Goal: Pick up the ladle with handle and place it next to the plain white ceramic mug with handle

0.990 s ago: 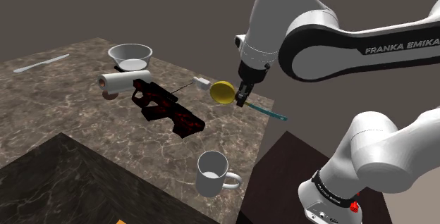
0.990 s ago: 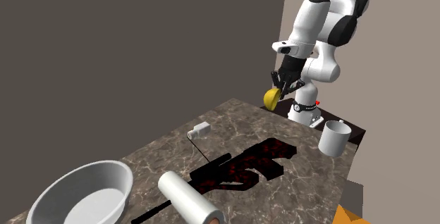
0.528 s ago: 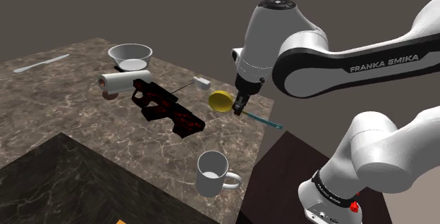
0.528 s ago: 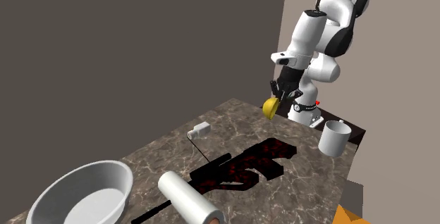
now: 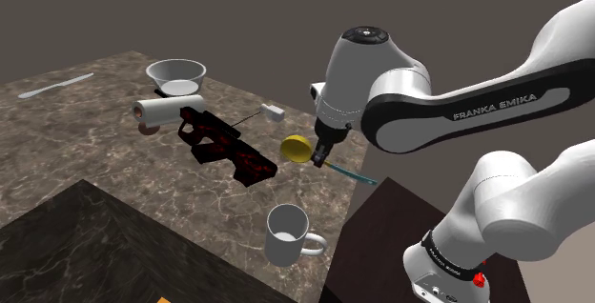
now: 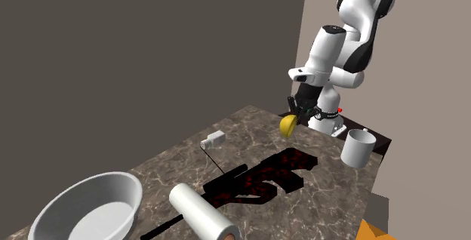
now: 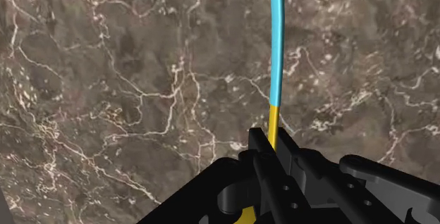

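Ladle (image 5: 297, 148): yellow bowl, and a thin handle that is yellow by the bowl and blue beyond it. It is lifted off the desk and hangs over the desk's edge on the stand's side. In the shoulder view the bowl sits left of the end effector and the blue handle slants down to the right.
End effector (image 5: 322, 154): both black fingers are clamped on the yellow stretch of the ladle's handle. The wrist view shows the handle pinched between them.
Mug (image 5: 287, 236): white, upright on the desk near its corner, with its handle toward the stand. It stands apart from the ladle, lower in the shoulder view.
Desk (image 5: 95, 149): dark brown marble with pale veins.
Black-and-red object (image 5: 224, 144): lies flat mid-desk, between the mug and the paper roll.
Paper roll (image 5: 167, 111): white, on its side, just beside the black-and-red object.
Bowl (image 5: 176, 75): white, beyond the roll.
Small white piece (image 5: 274, 112): on a thin dark stem, near the desk's far edge.
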Tool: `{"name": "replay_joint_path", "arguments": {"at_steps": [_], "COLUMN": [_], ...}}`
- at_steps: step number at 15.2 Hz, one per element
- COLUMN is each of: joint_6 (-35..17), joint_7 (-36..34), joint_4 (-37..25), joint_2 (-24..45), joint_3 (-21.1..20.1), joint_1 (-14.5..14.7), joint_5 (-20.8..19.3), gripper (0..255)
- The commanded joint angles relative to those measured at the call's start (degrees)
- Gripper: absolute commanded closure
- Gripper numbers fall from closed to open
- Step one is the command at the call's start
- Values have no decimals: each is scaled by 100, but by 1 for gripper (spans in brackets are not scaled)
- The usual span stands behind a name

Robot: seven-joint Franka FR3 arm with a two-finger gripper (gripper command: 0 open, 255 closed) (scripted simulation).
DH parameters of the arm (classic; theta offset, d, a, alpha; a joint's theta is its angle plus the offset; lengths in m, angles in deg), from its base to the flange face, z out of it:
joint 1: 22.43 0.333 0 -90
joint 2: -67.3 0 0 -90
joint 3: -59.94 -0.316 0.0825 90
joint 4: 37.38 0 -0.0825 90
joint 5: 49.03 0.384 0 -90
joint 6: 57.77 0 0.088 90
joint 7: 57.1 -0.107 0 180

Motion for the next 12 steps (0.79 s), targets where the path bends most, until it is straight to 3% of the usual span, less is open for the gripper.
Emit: {"name": "replay_joint_path", "arguments": {"at_steps": [1,9,12], "joint_6": [-180,-950,-950], "joint_7": [-38,-231,-232], "joint_4": [85,405,405], "joint_2": [92,554,554], "joint_3": [-22,-131,-130], "joint_1": [-15,-109,-109], "joint_5": [-21,-160,-160], "gripper": [255,255,255]}}
